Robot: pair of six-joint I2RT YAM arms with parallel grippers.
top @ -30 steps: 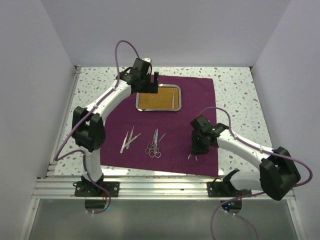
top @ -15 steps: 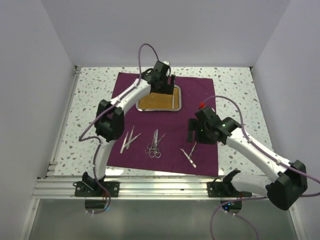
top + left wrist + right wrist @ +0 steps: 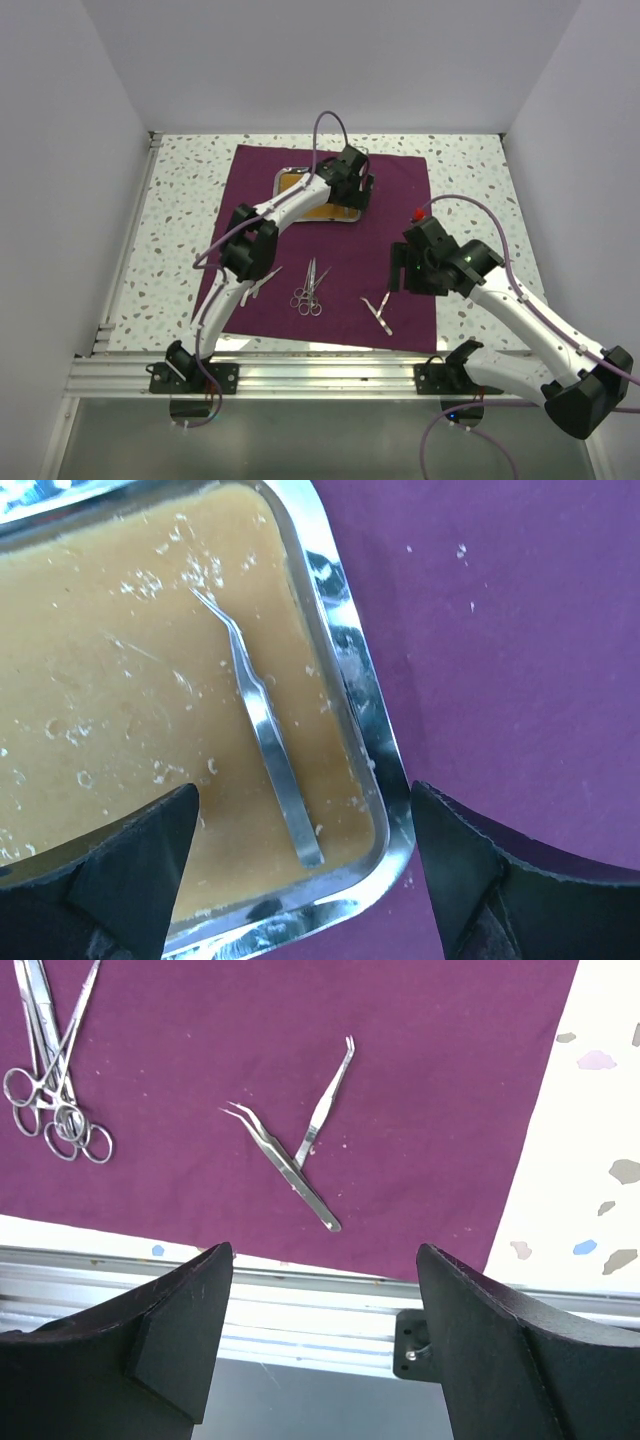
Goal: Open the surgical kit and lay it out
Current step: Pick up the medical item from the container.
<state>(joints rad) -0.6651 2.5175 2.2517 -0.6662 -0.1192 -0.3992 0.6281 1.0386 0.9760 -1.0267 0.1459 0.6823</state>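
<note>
The surgical kit lies opened on the speckled table (image 3: 470, 180). Its maroon cloth wrap (image 3: 340, 240) is spread flat, with its near edge close to the aluminium rail (image 3: 320, 372).

The steel tray (image 3: 352, 685) sits at the middle of the cloth's far edge. In the top view the left arm covers much of it. On its amber-brown lining lies one slim pair of tweezers (image 3: 262, 720), alongside one wall of the tray. The blunt end is near a corner and the fine bent tip points toward the tray's middle.

The left arm stretches from the near left corner of the table diagonally across the cloth to the tray. The left gripper (image 3: 300, 880) hangs over the tray's right end with its fingers spread wide and nothing between them. The blunt end of the tweezers and the tray's corner lie under the gap.

The right arm reaches in from the near right corner with its elbow bent and its wrist above the cloth's right edge. The right gripper (image 3: 320, 1330) also has its fingers well apart and holds nothing.

Two more tweezers (image 3: 295, 1155) lie crossed in a V near the cloth's near right corner, apart from that gripper. Ring-handled scissors and forceps (image 3: 310, 288) lie crossed toward the middle of the cloth's near edge. To their left, a silver piece (image 3: 264, 284) shows beside the left arm, too hidden to name.
</note>
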